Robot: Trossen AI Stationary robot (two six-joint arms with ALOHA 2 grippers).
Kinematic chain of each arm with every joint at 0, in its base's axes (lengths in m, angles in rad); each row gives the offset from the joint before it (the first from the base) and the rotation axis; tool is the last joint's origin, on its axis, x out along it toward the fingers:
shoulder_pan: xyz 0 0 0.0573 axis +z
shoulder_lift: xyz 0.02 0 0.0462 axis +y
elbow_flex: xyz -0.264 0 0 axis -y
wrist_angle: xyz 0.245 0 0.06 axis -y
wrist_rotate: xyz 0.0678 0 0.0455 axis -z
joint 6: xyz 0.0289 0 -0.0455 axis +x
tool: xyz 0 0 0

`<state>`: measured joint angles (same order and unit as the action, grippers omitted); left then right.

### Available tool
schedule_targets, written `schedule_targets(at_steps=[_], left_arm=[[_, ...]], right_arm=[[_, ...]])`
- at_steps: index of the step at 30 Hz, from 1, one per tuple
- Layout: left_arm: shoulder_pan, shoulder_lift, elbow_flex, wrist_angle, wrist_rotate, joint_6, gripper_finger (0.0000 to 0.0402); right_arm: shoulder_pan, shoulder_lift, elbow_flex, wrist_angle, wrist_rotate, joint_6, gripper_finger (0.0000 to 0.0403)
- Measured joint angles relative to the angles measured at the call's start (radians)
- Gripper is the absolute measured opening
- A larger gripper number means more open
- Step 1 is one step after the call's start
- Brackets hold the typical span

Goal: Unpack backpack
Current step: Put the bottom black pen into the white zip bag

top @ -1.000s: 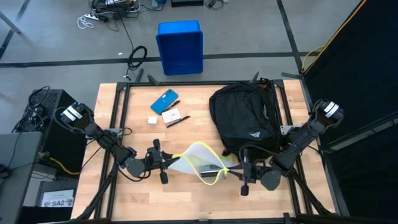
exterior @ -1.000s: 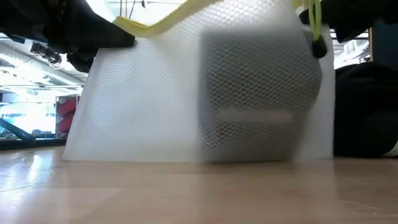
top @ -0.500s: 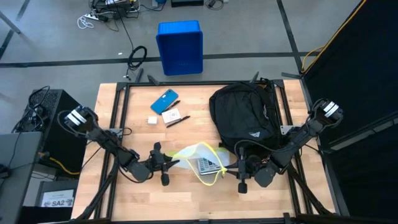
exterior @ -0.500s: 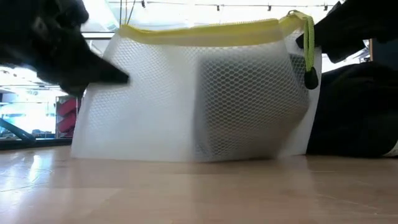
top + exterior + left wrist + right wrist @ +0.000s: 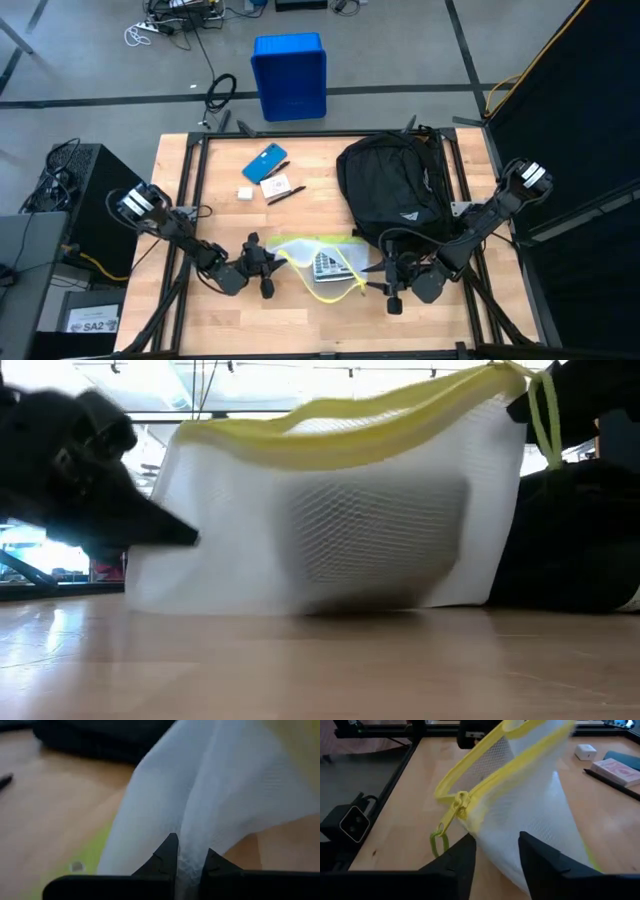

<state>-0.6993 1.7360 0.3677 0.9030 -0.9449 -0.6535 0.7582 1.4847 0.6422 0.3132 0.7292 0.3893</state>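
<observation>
Grey concrete floor point(image 5: 420, 50), blue plastic bin point(image 5: 289, 75), loose cables point(image 5: 165, 25), dark curtain point(image 5: 590, 110)

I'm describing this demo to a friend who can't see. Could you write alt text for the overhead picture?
Seen from above, two dark robot arms meet over a white mesh pouch with yellow zip trim, lying on a wooden table; the left gripper pinches one end, the right gripper is at the other. A black backpack, blue phone, small box and pen lie behind.
</observation>
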Motion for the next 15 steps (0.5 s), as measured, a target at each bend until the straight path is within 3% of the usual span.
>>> schedule_targets(at_steps=[7,12,15], left_arm=[[-0.021,0.14,-0.079,0.288,-0.012,-0.037,0.0],[-0.025,0.191,-0.074,0.343,-0.001,-0.062,0.0],[-0.025,0.191,-0.073,0.352,0.001,-0.061,0.0]], right_arm=[[0.0,-0.05,0.0,-0.046,0.001,-0.016,0.0175],[-0.01,-0.08,0.0,-0.04,0.036,-0.08,0.0196],[-0.077,-0.081,0.0,-0.008,0.033,-0.098,0.0202]])
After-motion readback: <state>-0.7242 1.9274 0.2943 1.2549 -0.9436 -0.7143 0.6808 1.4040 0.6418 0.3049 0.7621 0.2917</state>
